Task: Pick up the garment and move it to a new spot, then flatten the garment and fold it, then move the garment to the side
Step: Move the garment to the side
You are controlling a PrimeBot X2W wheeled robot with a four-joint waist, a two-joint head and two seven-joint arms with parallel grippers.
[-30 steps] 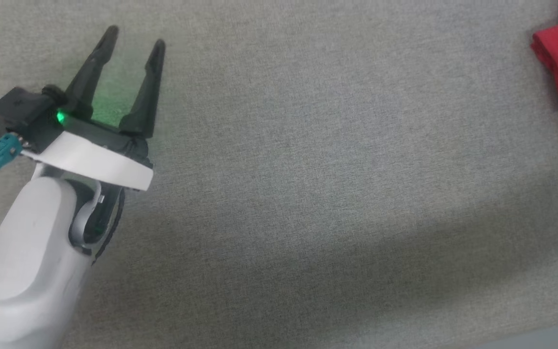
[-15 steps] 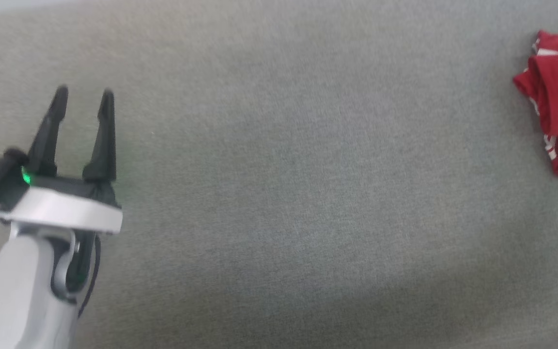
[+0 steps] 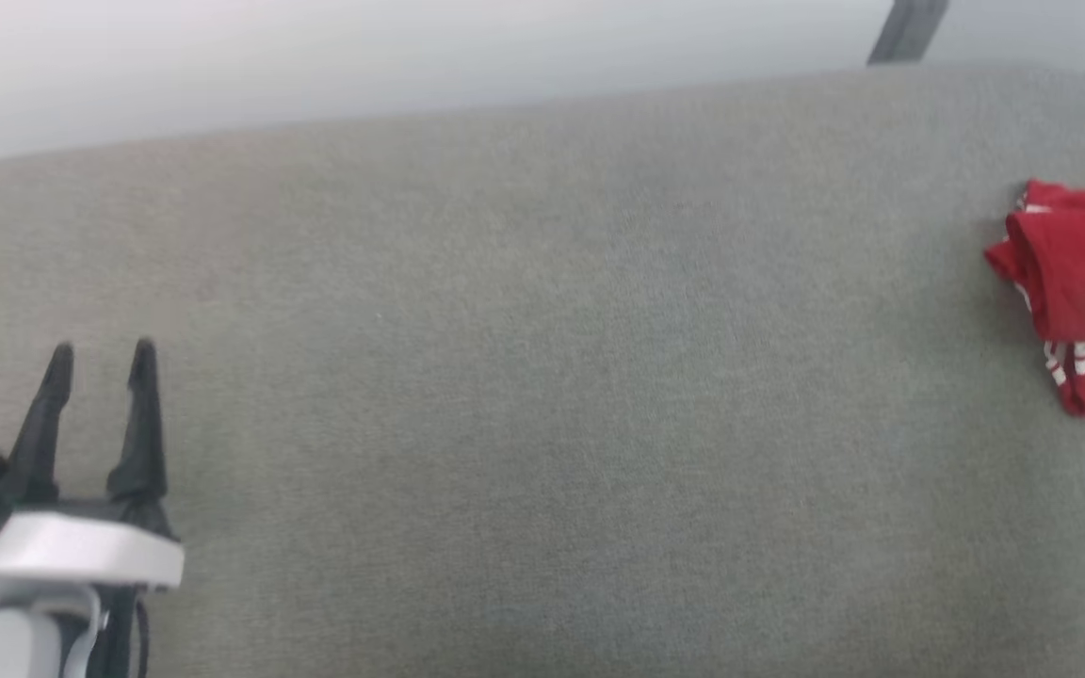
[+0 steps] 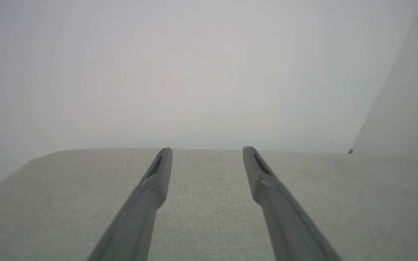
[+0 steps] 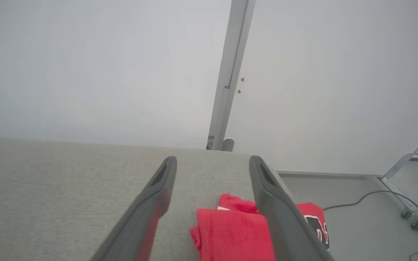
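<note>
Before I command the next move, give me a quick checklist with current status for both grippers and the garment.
1. Left gripper open and empty: ok.
2. Right gripper open and empty: ok.
3. Garment folded into a compact bundle: ok.
4. Garment lying wholly on the grey surface: cannot tell, it sits at the right edge.
5. Right gripper clear of the garment: ok, one finger only crosses in front of it in the view.

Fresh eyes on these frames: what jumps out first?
The red garment, a compact bundle at the far right of the grey fabric surface in the head view. The right end effector is open beside it, one finger crossing in front of it in the right wrist view. The left end effector stands open at lower left over bare fabric.
</note>
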